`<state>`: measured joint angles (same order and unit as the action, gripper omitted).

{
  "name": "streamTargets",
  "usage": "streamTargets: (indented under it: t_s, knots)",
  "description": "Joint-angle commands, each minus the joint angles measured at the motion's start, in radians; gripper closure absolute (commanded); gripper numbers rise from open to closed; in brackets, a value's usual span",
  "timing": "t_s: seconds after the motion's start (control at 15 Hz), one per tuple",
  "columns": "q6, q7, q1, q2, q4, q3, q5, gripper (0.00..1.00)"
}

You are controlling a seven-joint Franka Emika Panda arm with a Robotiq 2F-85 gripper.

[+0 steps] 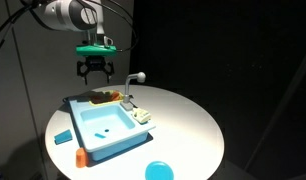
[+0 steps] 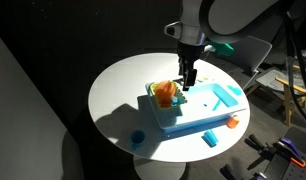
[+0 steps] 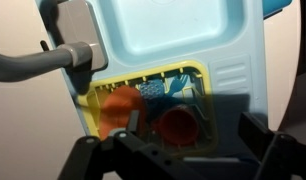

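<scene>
My gripper (image 1: 95, 70) hangs open and empty above the back end of a light blue toy sink (image 1: 103, 124) on the round white table. It also shows in an exterior view (image 2: 190, 76). In the wrist view my open fingers (image 3: 197, 132) straddle a red cup (image 3: 178, 125) in the yellow dish rack (image 3: 198, 72). An orange item (image 3: 118, 104) lies in the rack beside the cup. I am above them and touch nothing. The sink basin (image 3: 173, 30) lies beyond the rack, and the grey faucet (image 3: 55, 55) stands at its side.
The round white table (image 1: 183, 120) holds a blue disc (image 1: 159, 170), an orange block (image 1: 81, 156) and a blue block (image 1: 62, 136) near the sink. A teal piece (image 2: 230, 93) lies in the sink's basin. Black backdrop surrounds the table; equipment stands at the side (image 2: 293, 80).
</scene>
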<state>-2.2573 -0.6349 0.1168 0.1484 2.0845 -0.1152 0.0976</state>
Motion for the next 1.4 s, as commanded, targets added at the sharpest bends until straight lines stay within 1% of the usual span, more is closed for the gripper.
streamTargets:
  t_s: [0.0,0.27,0.4,0.93,1.33]
  knots:
    - [0.002,0.002,-0.01,0.0,-0.001,-0.011,0.002,0.0]
    - [0.002,0.002,-0.01,0.0,-0.001,-0.011,0.002,0.0]
    - [-0.007,-0.019,-0.015,0.015,-0.01,-0.013,-0.016,0.0]
    - [-0.059,-0.052,-0.016,0.113,-0.087,-0.042,-0.022,0.0]
    - [-0.067,-0.084,-0.029,0.182,-0.145,-0.049,-0.02,0.0]
